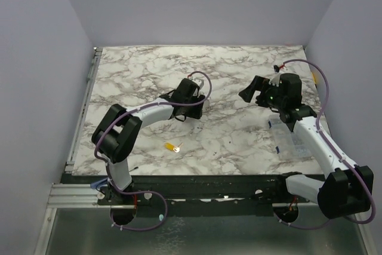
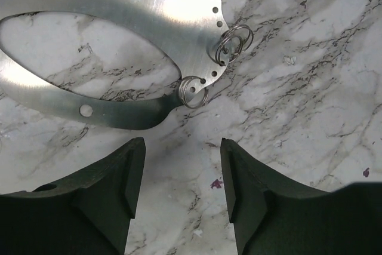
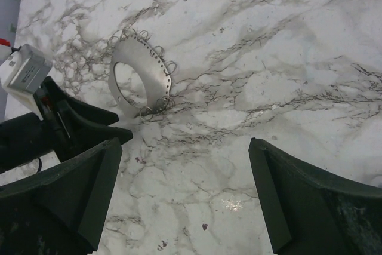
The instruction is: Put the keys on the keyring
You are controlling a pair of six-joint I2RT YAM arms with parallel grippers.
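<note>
Nearest the arm bases, the key (image 1: 173,146) lies alone on the marble table (image 1: 239,147), yellow-orange head and pale metal end, touched by neither arm; to the right a clear plastic box (image 1: 292,141) sits beside the right arm; further out, the left gripper (image 2: 182,189) hangs low over the marble with its jaws partway apart and nothing between them; the keyring (image 2: 119,114) lies flat just beyond its fingertips, not touching them; it is a brushed grey hoop with a wide oval opening and a row of holes along one edge, several carrying small split rings (image 2: 192,91); across from it the right gripper (image 3: 185,201) hovers spread wide and empty; I judge the step in hand to be the approach to the keyring, with threading not begun; the next move likely calls for the left jaws to advance onto the hoop's thin rim and pinch it, a delicate grip since it lies flush with the table, leaving the key, well apart, to be fetched.
</note>
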